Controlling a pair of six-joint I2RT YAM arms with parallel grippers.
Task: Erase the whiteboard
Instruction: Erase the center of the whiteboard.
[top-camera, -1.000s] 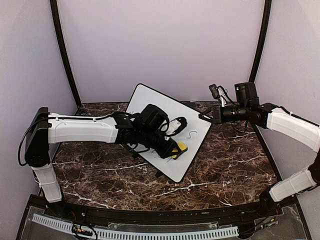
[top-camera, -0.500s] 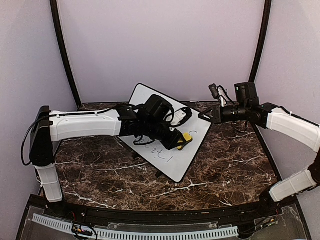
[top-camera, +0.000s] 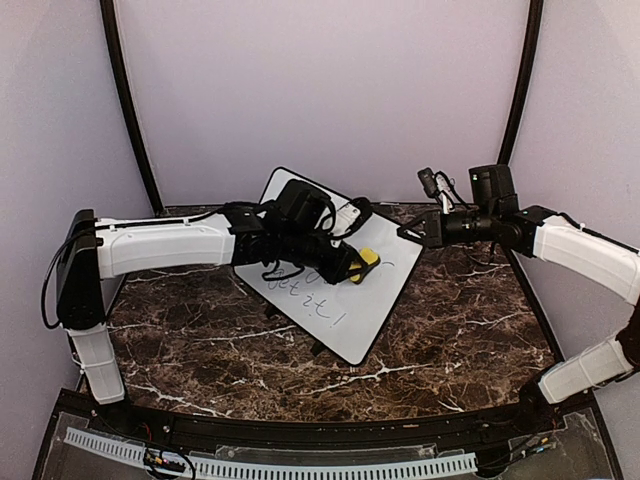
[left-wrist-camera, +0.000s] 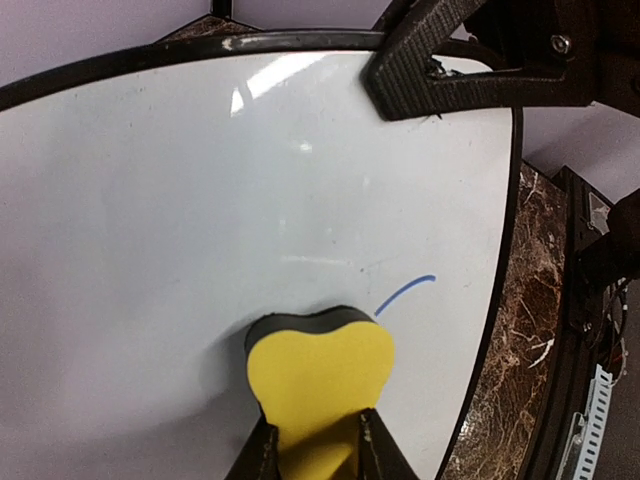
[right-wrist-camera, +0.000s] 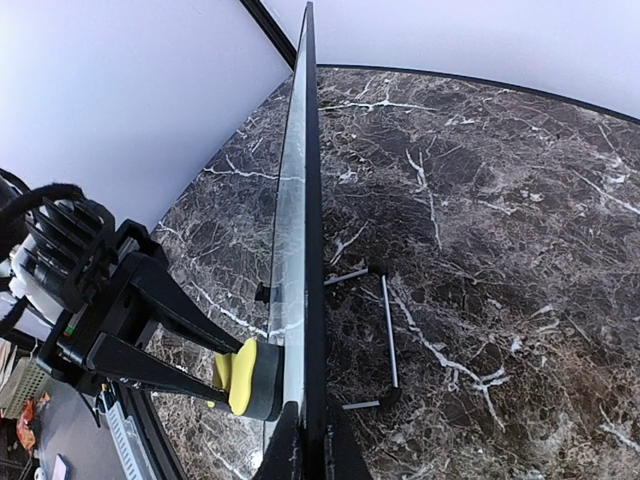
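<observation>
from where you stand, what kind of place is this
Probably a robot test booth rather than a home or office. Plain lilac walls and curved black poles close in a marble-patterned table. The left arm and right arm are bolted at its near edge, working on a whiteboard.

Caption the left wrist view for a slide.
Left gripper presses a squeezed yellow foam eraser against the glossy white black-framed whiteboard beside a blue stroke.

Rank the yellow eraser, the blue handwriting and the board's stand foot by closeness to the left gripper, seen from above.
1. The yellow eraser, clamped in the left gripper.
2. The blue handwriting, on the whiteboard, toward its lower left.
3. The stand foot, under the whiteboard's near edge.
</observation>
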